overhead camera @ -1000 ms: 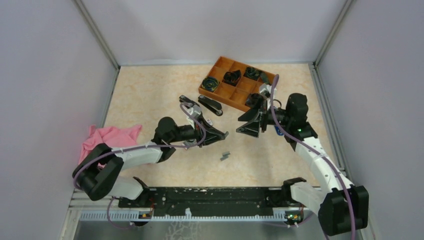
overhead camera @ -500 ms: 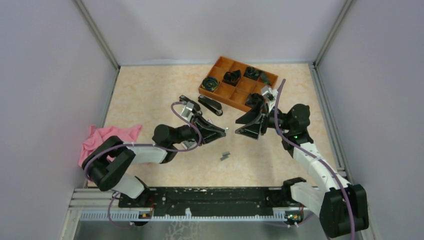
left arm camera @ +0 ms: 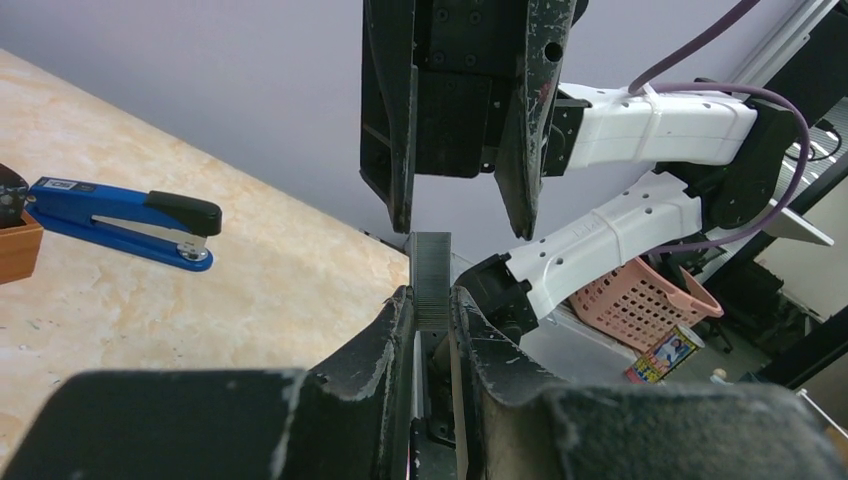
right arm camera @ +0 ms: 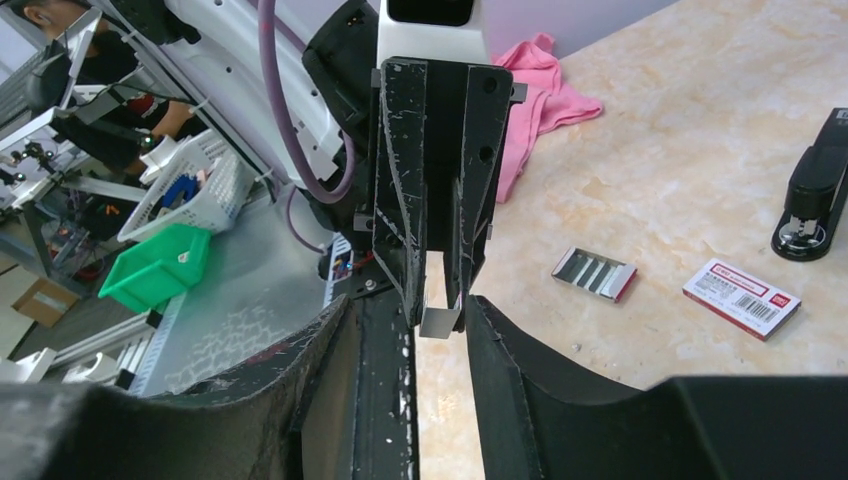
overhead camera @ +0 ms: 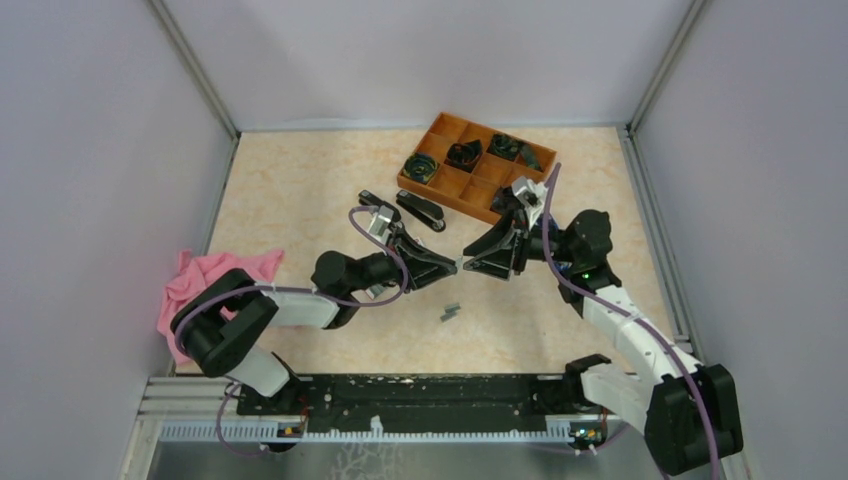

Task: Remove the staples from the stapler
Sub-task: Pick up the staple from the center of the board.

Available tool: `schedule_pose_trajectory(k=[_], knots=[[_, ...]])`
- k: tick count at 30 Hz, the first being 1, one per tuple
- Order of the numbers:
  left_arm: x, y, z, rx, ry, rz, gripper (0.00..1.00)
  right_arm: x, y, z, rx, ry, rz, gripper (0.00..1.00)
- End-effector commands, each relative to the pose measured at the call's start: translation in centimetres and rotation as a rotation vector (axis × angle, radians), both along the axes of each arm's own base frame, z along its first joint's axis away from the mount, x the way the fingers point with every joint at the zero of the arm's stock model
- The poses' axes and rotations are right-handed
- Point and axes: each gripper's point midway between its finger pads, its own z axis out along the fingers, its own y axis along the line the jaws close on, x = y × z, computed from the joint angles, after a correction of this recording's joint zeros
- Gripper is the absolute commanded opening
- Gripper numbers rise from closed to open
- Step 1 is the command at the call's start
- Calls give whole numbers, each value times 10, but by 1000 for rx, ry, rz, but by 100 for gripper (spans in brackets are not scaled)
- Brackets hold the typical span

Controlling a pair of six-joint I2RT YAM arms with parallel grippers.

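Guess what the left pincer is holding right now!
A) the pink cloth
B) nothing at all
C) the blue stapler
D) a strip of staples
D: the left pincer is shut on a ridged grey strip of staples that sticks up between its fingers, while the blue stapler lies on the table.

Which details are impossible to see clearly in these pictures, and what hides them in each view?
Top view: the staple strip is too small to tell whether the right gripper touches it.
Left wrist view: the left gripper hides the strip's lower part.
Right wrist view: the black stapler is cut off by the right edge.
Top view: the right arm covers one corner of the orange tray.
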Motion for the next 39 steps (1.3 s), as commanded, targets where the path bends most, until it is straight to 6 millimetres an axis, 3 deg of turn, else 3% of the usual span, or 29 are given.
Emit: schedule_pose_trajectory(k=[1,8,14,23,25,33,36,39], knots=[[-3,6,30,-117,-100,25,23,1,5,4,6,-38,-2,44],[-4,4,30,-121,-98,24,23,0,9,1,-1,-28,7,41],[-5,4,31,-126,-102,25,23,-1,12,0,-5,-24,14,32],[-5,3,29,-122,-94,22,25,0,12,1,-4,-24,6,8],[-5,3,28,-118,-89,22,30,0,12,2,-5,-26,5,7],[-8,24,22,-114,-98,112,70,-1,10,1,-20,-59,-1,6],[-11,42,6,-54,-108,185,80,1,8,-2,-43,-69,-9,5],[-2,54,-26,117,-75,256,87,6,5,-6,-74,-102,-28,5]])
